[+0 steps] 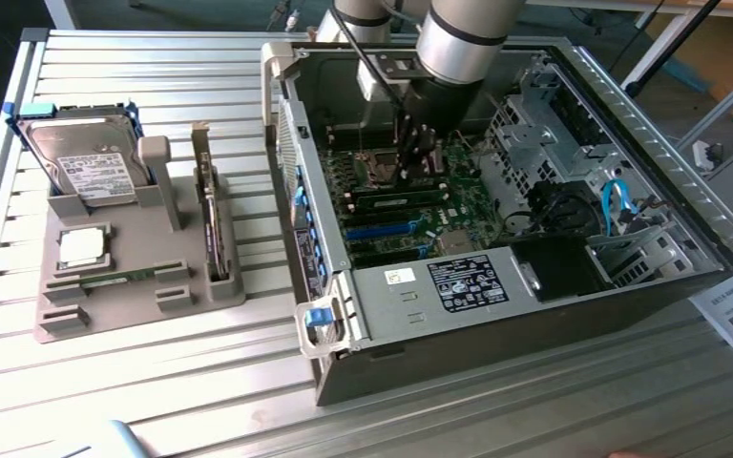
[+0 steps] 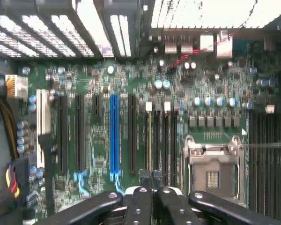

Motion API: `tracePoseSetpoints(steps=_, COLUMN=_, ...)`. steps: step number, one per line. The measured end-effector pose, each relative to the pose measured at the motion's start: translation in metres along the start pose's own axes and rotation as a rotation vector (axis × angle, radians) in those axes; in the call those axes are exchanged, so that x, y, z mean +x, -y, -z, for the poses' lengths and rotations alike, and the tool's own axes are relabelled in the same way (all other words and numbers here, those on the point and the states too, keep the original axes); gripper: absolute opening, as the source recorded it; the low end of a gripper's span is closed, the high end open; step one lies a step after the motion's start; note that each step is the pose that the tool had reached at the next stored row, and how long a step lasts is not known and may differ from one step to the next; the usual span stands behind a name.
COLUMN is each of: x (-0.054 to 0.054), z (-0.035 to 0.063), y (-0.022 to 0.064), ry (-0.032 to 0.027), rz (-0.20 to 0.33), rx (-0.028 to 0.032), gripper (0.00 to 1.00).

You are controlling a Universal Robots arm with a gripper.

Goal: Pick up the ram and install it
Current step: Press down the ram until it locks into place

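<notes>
The robot arm reaches down into an open computer case (image 1: 469,315), its hand (image 2: 151,180) with fingers pressed together over the memory slots on the green motherboard (image 2: 98,154), beside the empty processor socket (image 2: 213,166). A ram (image 1: 399,200) stick lies seated in a slot below the hand. On the surface at the exterior view's left, a grey holder (image 1: 99,305) carries a hard drive (image 1: 87,167).

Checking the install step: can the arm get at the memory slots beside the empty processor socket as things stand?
Probably yes. The computer case lies open on its side, and the arm reaches in, its fingers directly over the memory slots with nothing between.
</notes>
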State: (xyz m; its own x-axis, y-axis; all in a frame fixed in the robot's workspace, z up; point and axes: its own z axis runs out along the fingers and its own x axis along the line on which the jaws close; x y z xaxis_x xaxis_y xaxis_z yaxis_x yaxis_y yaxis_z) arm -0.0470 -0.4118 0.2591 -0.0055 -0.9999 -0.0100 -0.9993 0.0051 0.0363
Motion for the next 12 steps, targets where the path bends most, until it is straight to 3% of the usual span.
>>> tracePoseSetpoints(steps=1, x=0.0, z=-0.0004, y=-0.0085, ry=0.0001, rz=0.0, rx=0.0014, gripper=0.1)
tracePoseSetpoints(steps=7, x=0.0, z=-0.0015, y=-0.0378, ry=0.0002, rz=0.0, rx=0.0053, gripper=0.1)
tracePoseSetpoints(steps=12, x=0.0, z=-0.0031, y=-0.0407, ry=0.0001, rz=0.0, rx=0.0055, gripper=0.1)
